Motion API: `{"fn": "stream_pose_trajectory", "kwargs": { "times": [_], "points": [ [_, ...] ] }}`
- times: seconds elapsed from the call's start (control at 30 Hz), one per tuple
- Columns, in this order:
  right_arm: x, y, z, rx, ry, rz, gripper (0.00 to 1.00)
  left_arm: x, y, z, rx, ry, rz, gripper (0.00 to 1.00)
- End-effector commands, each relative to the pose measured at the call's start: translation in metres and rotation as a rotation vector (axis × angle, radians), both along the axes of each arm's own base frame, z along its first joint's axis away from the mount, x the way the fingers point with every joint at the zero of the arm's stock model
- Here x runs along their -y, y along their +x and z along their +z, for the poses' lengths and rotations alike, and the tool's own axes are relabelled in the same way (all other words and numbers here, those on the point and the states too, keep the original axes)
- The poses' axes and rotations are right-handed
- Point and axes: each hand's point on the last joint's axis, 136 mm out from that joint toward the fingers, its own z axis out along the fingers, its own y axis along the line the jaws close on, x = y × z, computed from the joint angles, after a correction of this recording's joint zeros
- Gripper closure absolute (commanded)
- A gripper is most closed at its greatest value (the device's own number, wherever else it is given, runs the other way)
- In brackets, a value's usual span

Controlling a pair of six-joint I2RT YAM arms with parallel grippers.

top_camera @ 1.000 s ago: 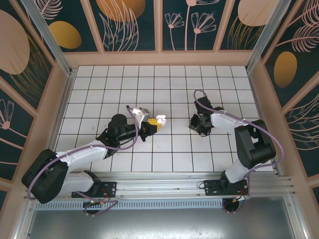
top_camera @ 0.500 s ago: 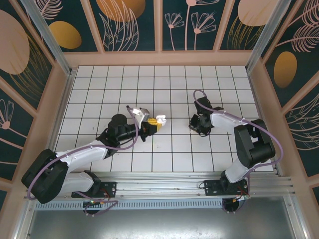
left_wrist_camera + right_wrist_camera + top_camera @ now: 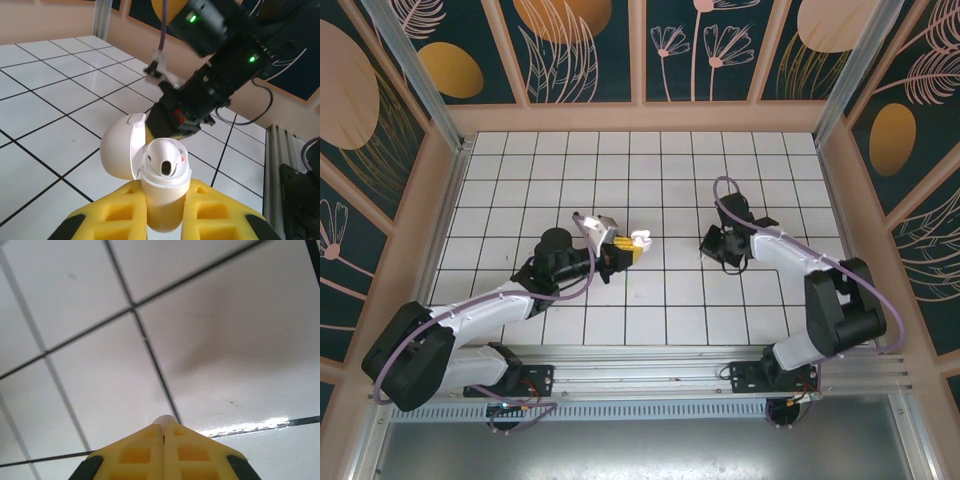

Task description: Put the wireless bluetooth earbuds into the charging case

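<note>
White tiles (image 3: 100,390) — earbud (image 3: 164,419) at right jaws' tip

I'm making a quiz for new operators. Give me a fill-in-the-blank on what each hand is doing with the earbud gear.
The left hand grips a case coloured ___.
Its lid stands ___.
The right hand is ___ on a white earbud.
Missing words: white; open; shut.
</note>
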Motion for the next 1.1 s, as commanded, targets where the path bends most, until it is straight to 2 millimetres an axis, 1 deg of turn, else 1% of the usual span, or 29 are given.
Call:
{"fn": "stream_pose_trajectory", "kwargs": {
  "times": [0.0, 0.1, 0.2, 0.23, 0.37, 0.5, 0.6, 0.73, 0.77, 0.87, 1.0, 1.07],
  "points": [
    [-0.01, 0.01, 0.043, 0.179, 0.024, 0.079, 0.98, 0.004, -0.003, 0.021, 0.03, -0.029, -0.049, 1.0],
    [-0.019, 0.014, 0.081, 0.311, 0.048, 0.133, 0.99, 0.007, -0.004, 0.028, 0.029, -0.041, -0.077, 1.0],
    [-0.026, 0.013, 0.117, 0.437, 0.054, 0.191, 1.0, 0.011, -0.007, 0.036, 0.026, -0.061, -0.118, 1.0],
    [-0.03, 0.012, 0.133, 0.491, 0.056, 0.215, 1.0, 0.013, -0.008, 0.038, 0.021, -0.068, -0.136, 1.0],
    [-0.042, 0.004, 0.182, 0.68, 0.075, 0.291, 1.0, 0.02, -0.011, 0.049, 0.009, -0.1, -0.186, 1.0],
    [-0.051, -0.007, 0.223, 0.843, 0.126, 0.339, 1.0, 0.022, -0.01, 0.059, 0.01, -0.12, -0.193, 1.0],
    [-0.058, -0.015, 0.243, 0.926, 0.172, 0.375, 1.0, 0.023, -0.01, 0.065, 0.005, -0.141, -0.199, 1.0],
    [-0.065, -0.023, 0.263, 1.013, 0.204, 0.422, 1.0, 0.024, -0.011, 0.076, -0.003, -0.186, -0.215, 1.0],
    [-0.071, -0.029, 0.268, 1.032, 0.223, 0.447, 1.0, 0.025, -0.012, 0.079, -0.002, -0.197, -0.219, 1.0],
    [-0.078, -0.039, 0.285, 1.102, 0.269, 0.484, 1.0, 0.025, -0.012, 0.087, 0.005, -0.222, -0.224, 1.0],
    [-0.086, -0.053, 0.301, 1.178, 0.317, 0.535, 1.0, 0.025, -0.011, 0.098, 0.016, -0.25, -0.227, 1.0],
    [-0.089, -0.059, 0.306, 1.203, 0.329, 0.555, 1.0, 0.026, -0.011, 0.103, 0.014, -0.264, -0.229, 1.0]
  ]
}}
